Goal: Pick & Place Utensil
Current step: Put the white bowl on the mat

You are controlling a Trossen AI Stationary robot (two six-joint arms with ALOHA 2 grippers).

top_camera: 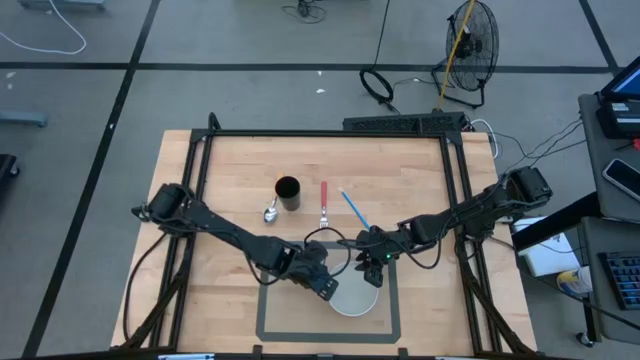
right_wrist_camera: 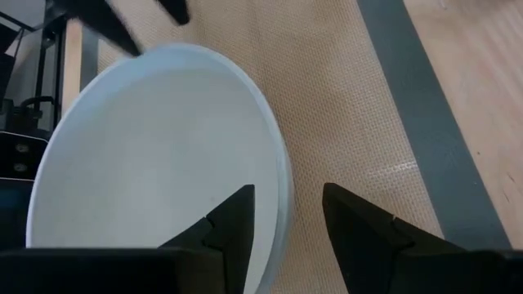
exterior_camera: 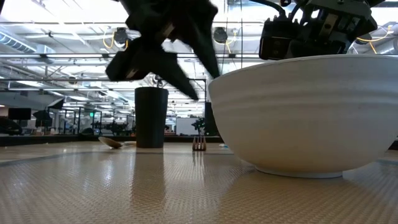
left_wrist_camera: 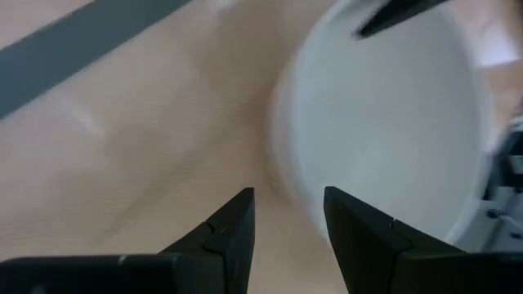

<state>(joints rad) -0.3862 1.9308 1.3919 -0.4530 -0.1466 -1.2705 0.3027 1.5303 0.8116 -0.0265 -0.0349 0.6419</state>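
High view: both pincers open over bowl; cup, spoon beyond

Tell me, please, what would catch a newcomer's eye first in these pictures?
Both arms meet over the white bowl at the table's near edge, the left pincer and right pincer each open at its rim. Behind, a red-handled fork, blue utensil, spoon and black cup wait untouched.
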